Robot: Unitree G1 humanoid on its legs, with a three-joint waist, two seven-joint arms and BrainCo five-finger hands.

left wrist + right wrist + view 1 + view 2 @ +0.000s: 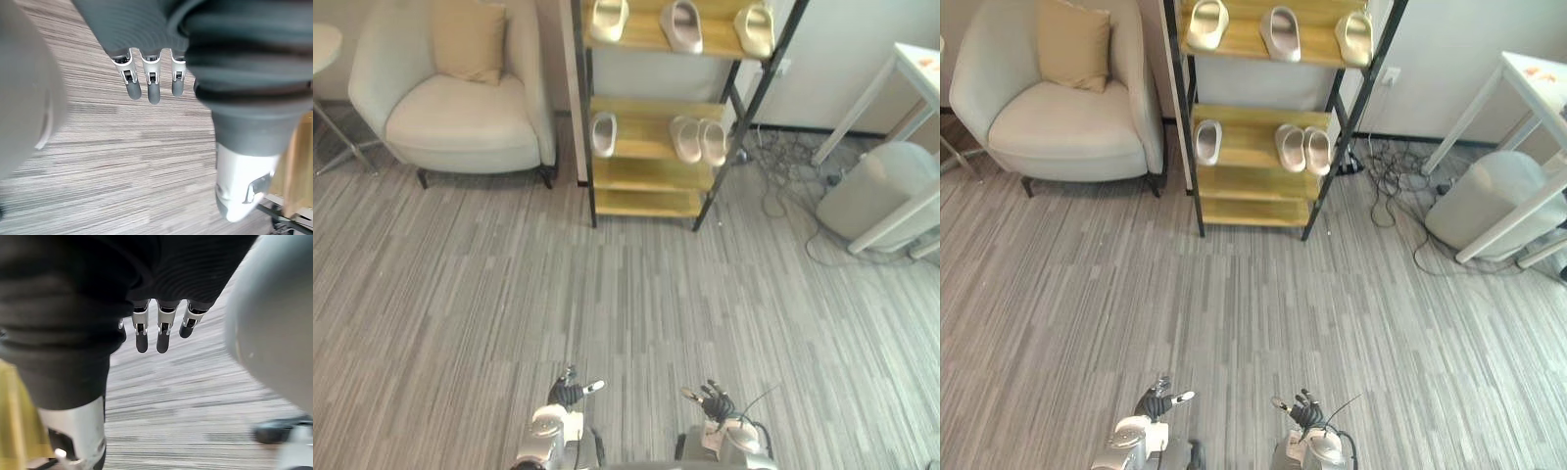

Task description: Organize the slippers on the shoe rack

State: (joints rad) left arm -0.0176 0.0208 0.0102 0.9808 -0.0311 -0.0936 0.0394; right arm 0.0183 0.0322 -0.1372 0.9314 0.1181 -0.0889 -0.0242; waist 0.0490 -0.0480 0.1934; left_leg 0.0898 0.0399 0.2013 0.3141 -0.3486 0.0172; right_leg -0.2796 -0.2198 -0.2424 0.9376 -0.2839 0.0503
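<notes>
A grey striped carpet floor (626,294) takes up most of the scene. At the far left stands a cream upholstered armchair (460,122) with a tan square cushion (470,41) leaning against its back. At the far right is a white worktop on thin white legs (913,61), with a pale grey rounded container (876,191) under it and a tangle of dark cables (783,157) on the floor beside it. Between the armchair and the cables, against the far wall, stands the black metal-framed shoe rack with wooden shelves (646,203). The slippers all lie on the rack. On the upper shelf are a cream foam slipper (609,20) at the left, a grey-beige foam slipper (682,26) in the middle and a pale yellow foam slipper (756,29) at the right, each apart from the others. On the middle shelf a single off-white slipper (604,133) lies at the left, and a pair of beige slippers (698,141) lies side by side at the right. The two lower shelves are bare wood. Well apart from the rack, at the near edge, the left hand (568,394) and the right hand (713,399) hang low over the carpet. In the wrist views the left hand's fingers (153,85) and the right hand's fingers (163,330) are straight and spread, holding nothing.
</notes>
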